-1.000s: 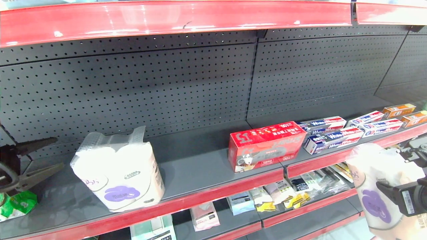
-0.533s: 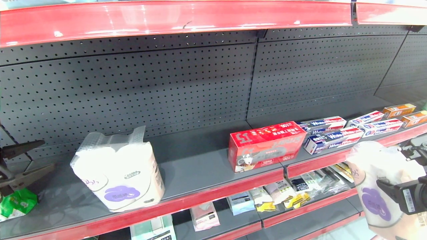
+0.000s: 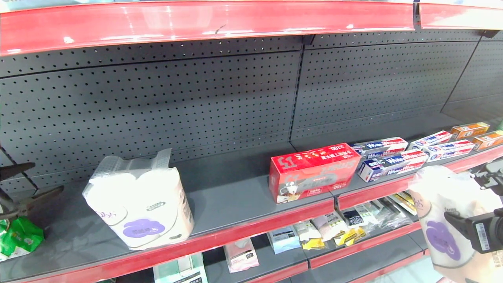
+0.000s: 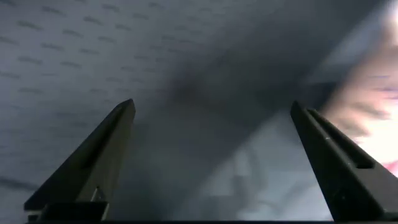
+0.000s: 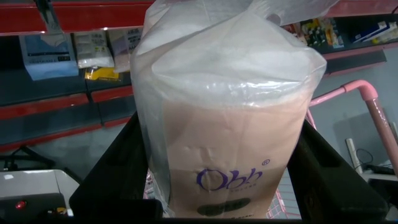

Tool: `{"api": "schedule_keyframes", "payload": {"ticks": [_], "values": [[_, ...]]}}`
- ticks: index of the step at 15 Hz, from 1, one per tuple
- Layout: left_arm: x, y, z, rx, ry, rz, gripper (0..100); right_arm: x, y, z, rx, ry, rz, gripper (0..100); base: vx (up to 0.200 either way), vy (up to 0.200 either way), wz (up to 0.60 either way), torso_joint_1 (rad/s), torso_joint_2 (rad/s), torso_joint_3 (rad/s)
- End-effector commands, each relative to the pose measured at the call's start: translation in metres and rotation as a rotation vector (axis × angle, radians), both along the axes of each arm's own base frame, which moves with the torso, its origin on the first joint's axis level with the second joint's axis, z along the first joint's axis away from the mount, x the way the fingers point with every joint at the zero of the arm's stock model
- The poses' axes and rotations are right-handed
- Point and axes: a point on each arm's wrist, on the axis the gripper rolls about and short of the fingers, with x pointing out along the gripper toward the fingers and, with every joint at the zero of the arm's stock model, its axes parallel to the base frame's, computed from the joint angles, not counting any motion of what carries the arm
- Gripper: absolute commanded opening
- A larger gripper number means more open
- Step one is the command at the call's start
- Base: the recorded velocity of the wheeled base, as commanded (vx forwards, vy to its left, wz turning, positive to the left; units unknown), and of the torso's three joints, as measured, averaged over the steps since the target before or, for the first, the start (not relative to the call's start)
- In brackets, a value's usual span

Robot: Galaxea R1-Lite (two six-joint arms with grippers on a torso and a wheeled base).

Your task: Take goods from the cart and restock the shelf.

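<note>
One plastic-wrapped white toilet-roll pack [image 3: 139,206] sat shelved, well left of the red cardboard box [image 3: 314,171]. Right pincer [image 3: 469,232] gripped a second pack [image 3: 440,212], below-right of that box, not yet shelved. Left pincer [image 3: 48,177] gaped wide, empty.

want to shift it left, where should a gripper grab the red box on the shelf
Probably mid-length on the red box, coming from above, closing front to back: it lies lengthwise along the shelf edge, and toothpaste boxes crowd its right end.
</note>
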Motion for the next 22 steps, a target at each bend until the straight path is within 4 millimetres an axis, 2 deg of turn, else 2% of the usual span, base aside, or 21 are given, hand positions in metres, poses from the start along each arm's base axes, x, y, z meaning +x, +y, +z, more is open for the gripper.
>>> {"api": "schedule_keyframes", "payload": {"ticks": [1, 4, 7, 10, 11, 12, 13, 14, 17, 18, 22], "values": [[0.001, 0.002, 0.001, 0.074, -0.038, 0.054, 100, 0.001, 0.0, 0.0, 0.004, 0.002, -0.003, 0, 0.0, 0.0, 0.0, 0.0, 0.0, 0.0], [0.004, 0.004, 0.001, 0.167, -0.093, 0.169, 100, 0.001, 0.0, -0.001, 0.008, 0.005, -0.003, 0, 0.0, 0.0, 0.0, 0.0, 0.0, 0.0], [0.003, -0.004, -0.006, 0.101, -0.064, 0.336, 100, 0.002, 0.0, -0.001, 0.015, 0.001, -0.008, 0, 0.0, 0.0, 0.0, 0.0, 0.0, 0.0], [0.013, -0.037, -0.011, -0.034, -0.079, 0.478, 100, 0.002, 0.0, 0.0, 0.02, -0.003, -0.007, 0, 0.0, 0.0, 0.0, 0.0, 0.0, 0.0], [0.022, -0.056, -0.009, -0.151, -0.11, 0.568, 100, 0.002, 0.0, 0.0, 0.026, -0.005, -0.011, 0, 0.0, 0.0, 0.0, 0.0, 0.0, 0.0], [0.025, -0.062, -0.007, -0.197, -0.126, 0.584, 100, 0.002, 0.0, 0.001, 0.028, -0.007, -0.01, 0, 0.0, 0.0, 0.0, 0.0, 0.0, 0.0], [0.027, -0.073, -0.004, -0.284, -0.143, 0.58, 100, 0.002, 0.0, 0.001, 0.032, -0.008, -0.012, 0, 0.0, 0.0, 0.0, 0.0, 0.0, 0.0], [0.023, -0.075, -0.003, -0.293, -0.14, 0.569, 100, 0.002, 0.0, 0.001, 0.033, -0.009, -0.013, 0, 0.0, 0.0, 0.0, 0.0, 0.0, 0.0], [-0.003, -0.092, -0.007, -0.345, -0.078, 0.404, 100, 0.002, 0.001, 0.001, 0.036, -0.01, -0.008, 0, 0.0, 0.0, 0.0, 0.0, 0.0, 0.0], [-0.02, -0.102, -0.011, -0.362, -0.045, 0.306, 100, 0.002, 0.001, 0.004, 0.04, -0.03, 0.003, 0, 0.0, 0.0, 0.0, 0.0, 0.0, 0.0], [-0.046, -0.117, -0.008, -0.365, -0.046, 0.166, 100, -0.001, 0.002, 0.009, 0.045, -0.062, 0.019, 0, 0.0, 0.0, 0.0, 0.0, 0.0, 0.0]]}}
